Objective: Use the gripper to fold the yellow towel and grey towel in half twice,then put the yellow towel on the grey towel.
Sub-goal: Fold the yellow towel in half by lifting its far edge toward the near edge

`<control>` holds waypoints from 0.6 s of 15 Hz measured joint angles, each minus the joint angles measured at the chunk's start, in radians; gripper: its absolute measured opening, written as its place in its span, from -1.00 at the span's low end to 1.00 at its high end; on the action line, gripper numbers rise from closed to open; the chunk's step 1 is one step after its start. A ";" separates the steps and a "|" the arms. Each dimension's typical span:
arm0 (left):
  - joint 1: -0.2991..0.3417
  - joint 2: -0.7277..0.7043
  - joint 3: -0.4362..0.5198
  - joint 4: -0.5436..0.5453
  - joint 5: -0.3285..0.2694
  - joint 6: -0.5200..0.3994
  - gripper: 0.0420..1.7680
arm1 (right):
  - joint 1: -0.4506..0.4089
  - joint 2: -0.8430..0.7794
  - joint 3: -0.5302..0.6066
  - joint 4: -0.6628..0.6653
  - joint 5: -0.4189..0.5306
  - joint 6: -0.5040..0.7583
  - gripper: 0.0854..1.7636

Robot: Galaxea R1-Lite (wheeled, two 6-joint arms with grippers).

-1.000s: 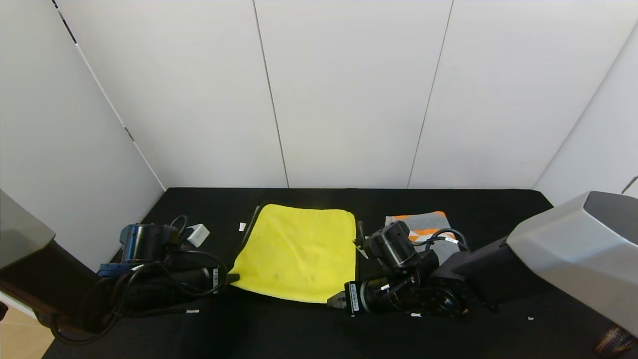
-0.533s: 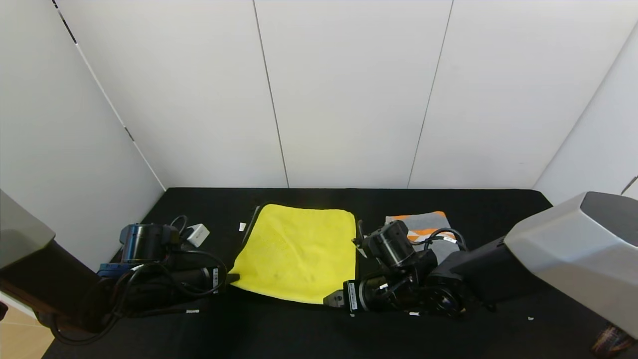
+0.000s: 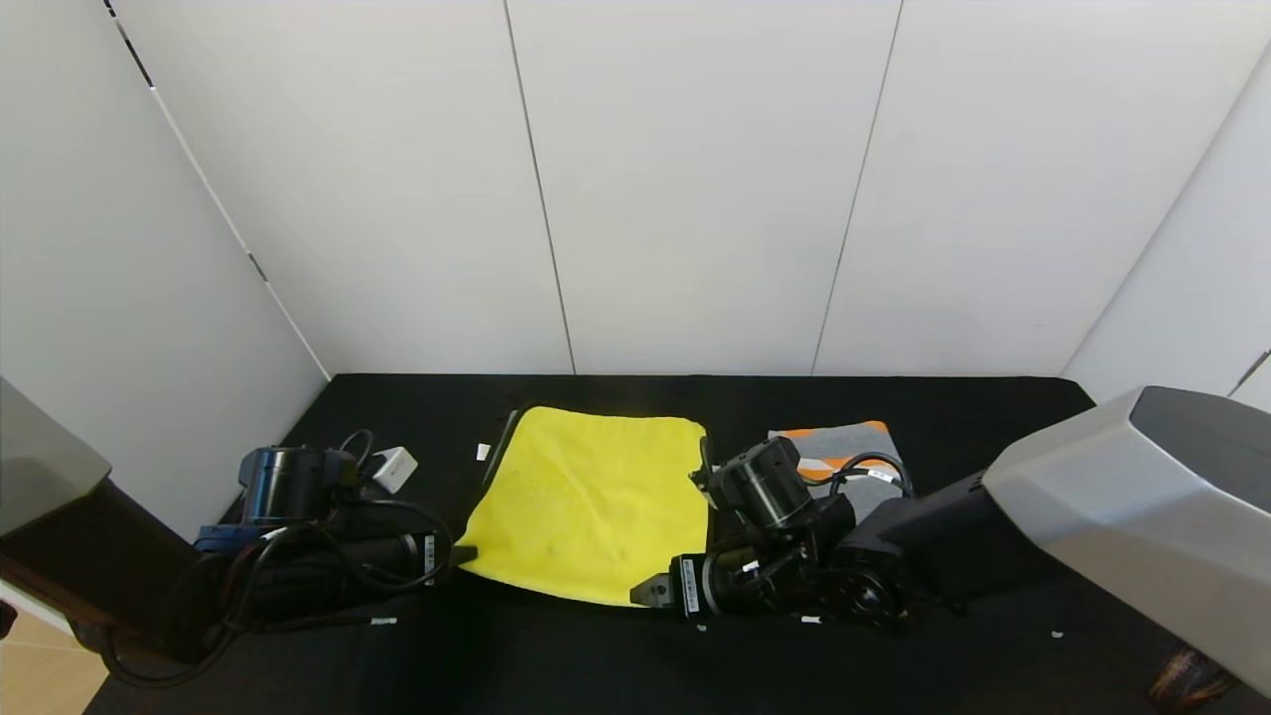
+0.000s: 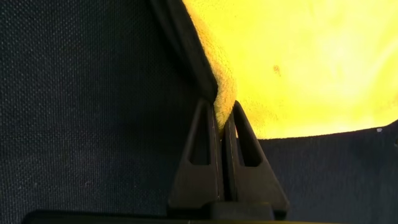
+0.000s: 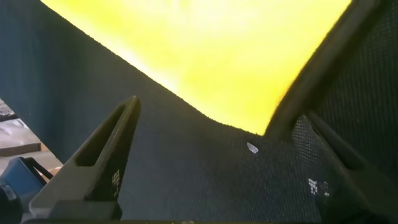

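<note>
A: Quick pass. Where's the yellow towel [image 3: 594,501]?

B: Flat on the black table [image 3: 943,417], mid-table, spread out, one layer as far as I can see. The dark trim shows along its far-left edge and its right edge.

A: And the grey one?

B: The grey towel [image 3: 844,445] lies to its right, apart from it, orange shapes at the far end, partly hidden behind the right arm. It looks folded small, but I can't count the layers.

A: Left gripper [image 4: 222,124]?

B: Low on the table at the towel's near-left corner. Fingers pressed together with the yellow edge pinched between the tips; the corner bunches up right at the fingers [image 4: 200,140]. From the head view its tip [image 3: 463,552] touches that corner.

A: Right gripper [image 3: 645,591]?

B: Down near the table at the towel's near-right corner, pointing left. Fingers spread wide, holding nothing. In the wrist view the corner of the yellow towel [image 5: 211,56] sits between the two fingers [image 5: 106,155], reaching in just past the line of the tips, touching neither as far as I can tell.

A: Anything else?

B: A small white box [image 3: 393,467] behind the left arm, and tiny white specks on the table.
</note>
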 joint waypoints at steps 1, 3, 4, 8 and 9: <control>0.000 0.000 0.000 0.000 0.000 0.000 -0.89 | 0.000 0.001 -0.001 0.000 0.000 0.000 0.87; -0.001 0.001 0.000 0.000 0.000 0.000 -0.89 | -0.001 0.002 -0.001 0.001 0.000 -0.001 0.81; -0.001 0.001 0.001 0.000 0.000 0.000 -0.89 | -0.001 0.003 -0.001 0.002 0.000 -0.001 0.60; -0.001 0.001 0.001 0.000 0.000 0.000 -0.89 | -0.001 0.005 0.000 0.001 0.000 0.000 -0.03; -0.001 0.001 0.001 0.000 -0.001 0.000 -0.89 | -0.001 0.005 0.000 0.001 0.000 0.000 -0.15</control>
